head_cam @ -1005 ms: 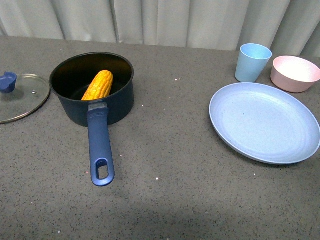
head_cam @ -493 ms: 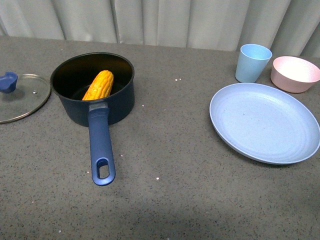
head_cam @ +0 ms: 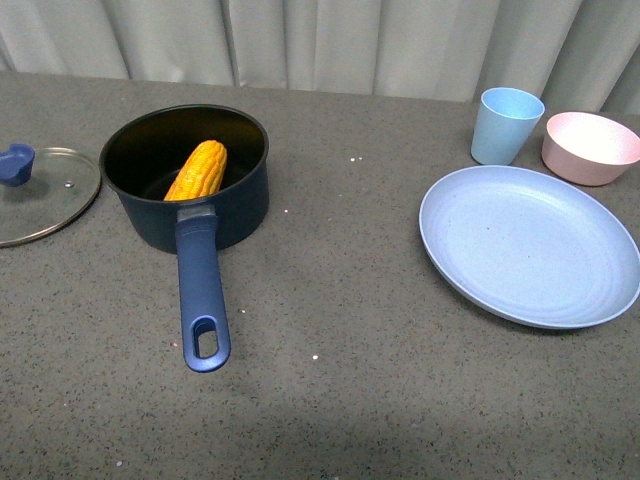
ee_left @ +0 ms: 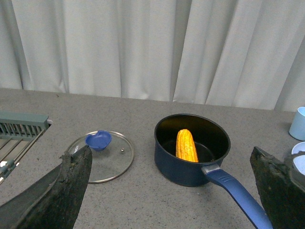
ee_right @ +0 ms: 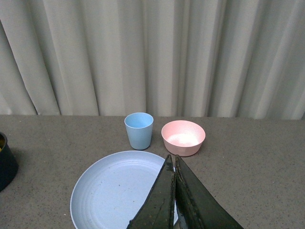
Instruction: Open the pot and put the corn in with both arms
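Front view, unchanged over the last second: pot [head_cam: 186, 178] uncovered, far left; corn [head_cam: 197, 171] leaning inside; glass lid [head_cam: 40, 193] left of it. Left gripper [ee_left: 167, 191] spread wide, empty. Right gripper [ee_right: 174, 200] closed, empty. Task looks complete.
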Motion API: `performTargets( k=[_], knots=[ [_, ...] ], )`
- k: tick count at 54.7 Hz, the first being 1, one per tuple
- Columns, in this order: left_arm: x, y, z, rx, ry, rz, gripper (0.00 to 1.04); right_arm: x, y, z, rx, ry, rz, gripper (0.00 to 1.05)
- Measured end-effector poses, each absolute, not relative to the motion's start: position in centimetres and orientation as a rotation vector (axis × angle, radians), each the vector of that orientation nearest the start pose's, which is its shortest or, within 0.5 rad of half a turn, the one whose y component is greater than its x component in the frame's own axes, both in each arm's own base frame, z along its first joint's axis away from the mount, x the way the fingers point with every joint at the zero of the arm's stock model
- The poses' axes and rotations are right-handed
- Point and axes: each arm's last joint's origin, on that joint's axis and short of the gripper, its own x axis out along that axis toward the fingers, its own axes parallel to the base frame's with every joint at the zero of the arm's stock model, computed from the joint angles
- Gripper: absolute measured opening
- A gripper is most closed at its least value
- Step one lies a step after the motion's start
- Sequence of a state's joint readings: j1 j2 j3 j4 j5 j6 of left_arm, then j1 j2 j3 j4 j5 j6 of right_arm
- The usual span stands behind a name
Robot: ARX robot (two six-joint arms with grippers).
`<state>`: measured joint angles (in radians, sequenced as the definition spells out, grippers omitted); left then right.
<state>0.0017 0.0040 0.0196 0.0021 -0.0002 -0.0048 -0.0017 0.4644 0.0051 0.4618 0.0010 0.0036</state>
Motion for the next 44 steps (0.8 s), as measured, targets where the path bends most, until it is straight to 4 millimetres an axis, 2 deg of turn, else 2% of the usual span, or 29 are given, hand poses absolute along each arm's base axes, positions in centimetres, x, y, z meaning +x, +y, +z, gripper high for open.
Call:
performTargets(
  k=[44],
  knots=[
    [9.7,0.0,17.0,-0.005,-0.018,0.002,0.98,10.9,0.0,16.8,0.003,-0.010,-0.001,0.01]
  ],
)
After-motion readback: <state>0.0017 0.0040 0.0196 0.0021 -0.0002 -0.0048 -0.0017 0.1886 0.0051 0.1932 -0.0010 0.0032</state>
